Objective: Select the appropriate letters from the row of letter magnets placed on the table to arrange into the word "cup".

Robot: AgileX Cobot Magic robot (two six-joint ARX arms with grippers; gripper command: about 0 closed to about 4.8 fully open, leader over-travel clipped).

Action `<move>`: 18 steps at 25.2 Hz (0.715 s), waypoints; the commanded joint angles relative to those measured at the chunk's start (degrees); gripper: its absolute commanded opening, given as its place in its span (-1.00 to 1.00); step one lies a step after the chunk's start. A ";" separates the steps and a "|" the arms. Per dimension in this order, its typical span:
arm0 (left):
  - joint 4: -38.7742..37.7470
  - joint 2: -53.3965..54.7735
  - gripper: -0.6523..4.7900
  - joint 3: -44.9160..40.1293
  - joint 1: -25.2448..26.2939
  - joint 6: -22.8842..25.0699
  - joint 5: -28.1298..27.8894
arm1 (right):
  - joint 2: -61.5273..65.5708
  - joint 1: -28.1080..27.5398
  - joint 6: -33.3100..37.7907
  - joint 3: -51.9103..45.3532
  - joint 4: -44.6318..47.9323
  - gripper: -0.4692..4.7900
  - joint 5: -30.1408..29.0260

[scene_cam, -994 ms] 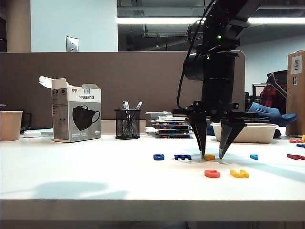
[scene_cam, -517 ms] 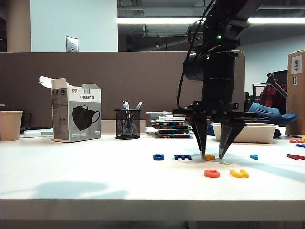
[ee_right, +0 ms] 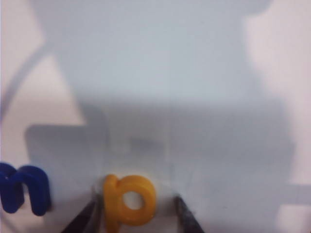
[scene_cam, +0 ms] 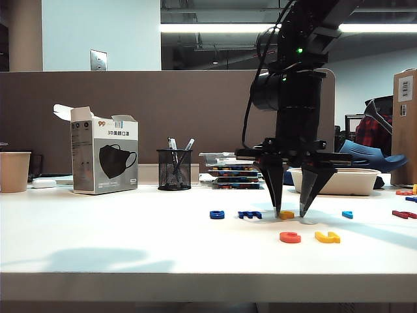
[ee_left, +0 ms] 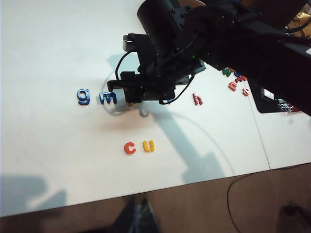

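Observation:
A red "c" (scene_cam: 290, 237) and a yellow "u" (scene_cam: 327, 237) lie side by side near the table's (scene_cam: 130, 248) front edge; the left wrist view shows that "c" (ee_left: 129, 148) and "u" (ee_left: 148, 145) too. Behind them in the row lies the yellow "p" (scene_cam: 286, 214). My right gripper (scene_cam: 290, 214) points straight down with its tips at the table, open, one finger on each side of the "p" (ee_right: 130, 199). A gap shows beside the letter's round part in the right wrist view. My left gripper (ee_left: 141, 213) hangs off the table's front edge, fingers together, holding nothing.
Dark blue "g" (ee_left: 83, 96) and "m" (ee_left: 108, 98) lie just left of the "p". A light-blue letter (scene_cam: 347, 214) and red letters (scene_cam: 404, 214) lie to the right. At the back stand a mask box (scene_cam: 104, 156), pen cup (scene_cam: 174, 169), paper cup (scene_cam: 14, 171) and white tray (scene_cam: 339, 180).

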 commanded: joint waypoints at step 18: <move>0.02 -0.11 -0.78 0.22 0.00 0.28 -0.39 | 0.77 0.63 1.38 -0.44 0.24 -0.31 -1.07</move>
